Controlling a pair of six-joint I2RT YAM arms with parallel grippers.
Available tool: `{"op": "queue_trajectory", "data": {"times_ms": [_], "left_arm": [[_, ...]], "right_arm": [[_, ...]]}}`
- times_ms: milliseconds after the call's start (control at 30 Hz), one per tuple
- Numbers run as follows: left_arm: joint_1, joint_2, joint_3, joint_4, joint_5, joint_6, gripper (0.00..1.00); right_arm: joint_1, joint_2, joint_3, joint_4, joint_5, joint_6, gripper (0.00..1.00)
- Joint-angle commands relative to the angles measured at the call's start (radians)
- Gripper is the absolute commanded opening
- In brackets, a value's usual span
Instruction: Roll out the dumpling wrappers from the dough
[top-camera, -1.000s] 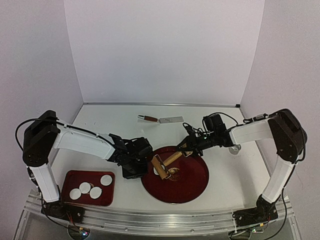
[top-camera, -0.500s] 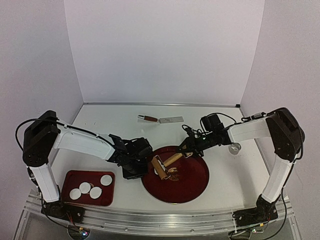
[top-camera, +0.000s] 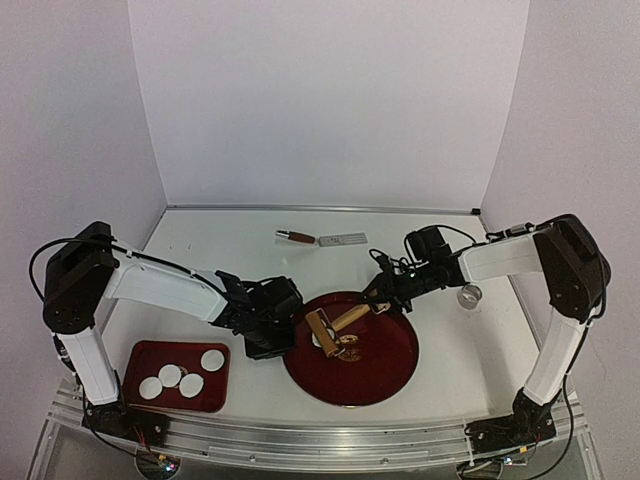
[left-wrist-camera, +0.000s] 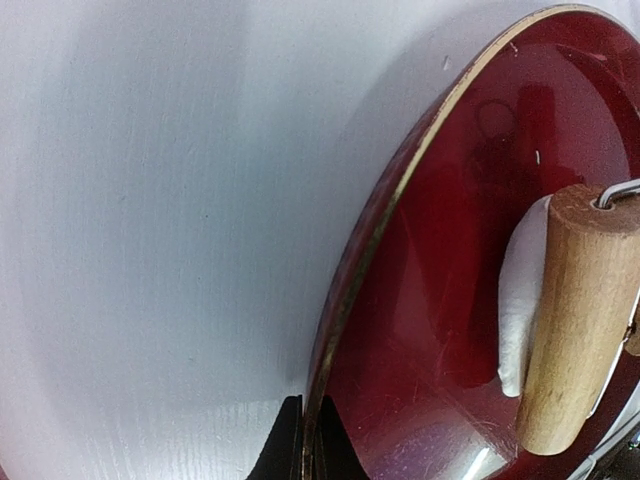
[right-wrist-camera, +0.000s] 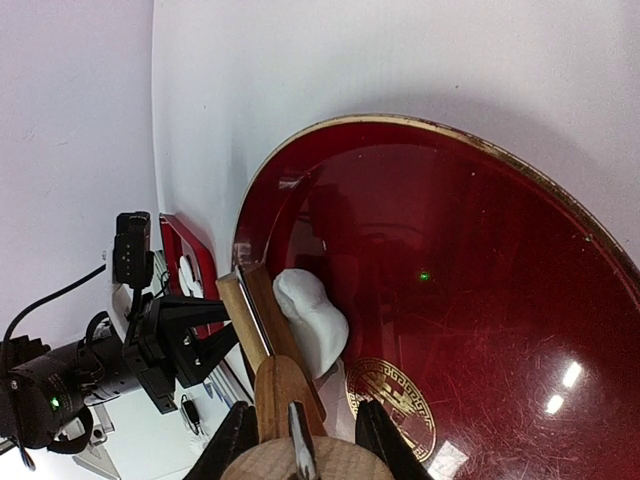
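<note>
the left claw (top-camera: 281, 338) is clenched on the red plate (top-camera: 388, 368) at its 9 o'clock rim, while the right claw (top-camera: 379, 298) grasps the handle of the rolling pin (top-camera: 322, 330), whose roller lies on the dough (right-wrist-camera: 312, 320).

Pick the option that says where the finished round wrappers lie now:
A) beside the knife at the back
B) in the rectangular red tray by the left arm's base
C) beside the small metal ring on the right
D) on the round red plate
B: four white dumpling wrappers lie in the rectangular red tray; the round plate holds only ragged dough under the rolling pin.
</note>
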Motion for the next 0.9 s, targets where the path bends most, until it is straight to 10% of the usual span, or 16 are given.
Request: {"op": "queue_trajectory", "data": {"times_ms": [0, 867], "left_arm": [[0.002, -0.038, -0.03, -0.053, -0.014, -0.038, 0.0], [0.002, -0.031, -0.023, -0.052, -0.016, -0.035, 0.0]], "right_arm": [[-0.022, 0.038, 0.001, -0.102, 0.132, -0.017, 0.0], [-0.059, 0.083, 0.023, -0.258, 0.257, -0.073, 0.0]]}}
